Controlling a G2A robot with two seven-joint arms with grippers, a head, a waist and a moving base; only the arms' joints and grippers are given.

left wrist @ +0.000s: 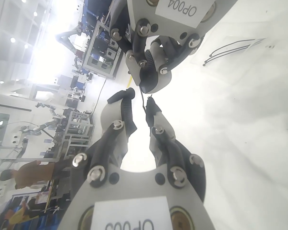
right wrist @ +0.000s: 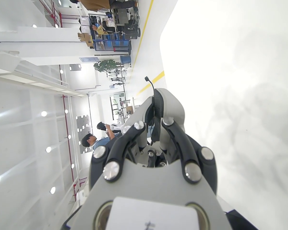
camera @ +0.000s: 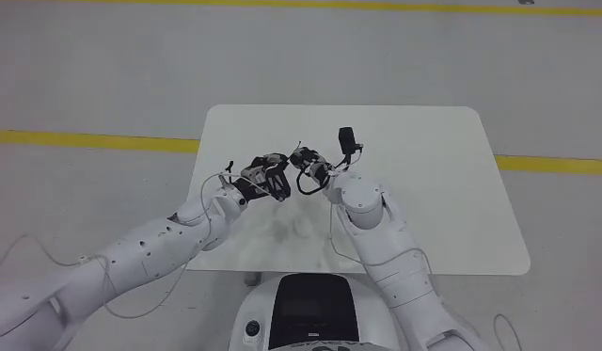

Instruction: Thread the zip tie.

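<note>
My right gripper is shut on a thin black zip tie. The tie's small head pokes out past the fingertips, and its strap runs back between the pads. In the left wrist view that same gripper hangs tip to tip with my left gripper, which is open. The zip tie leaves the right gripper's tips and lies along the inner side of one left finger. From above, the left gripper and right gripper meet over the table's middle, with the tie's end sticking up just above them.
The white table lies under both arms. Several spare zip ties rest on it beyond the right gripper. Bare tabletop stretches to the right and the far side. Yellow floor lines run past the table.
</note>
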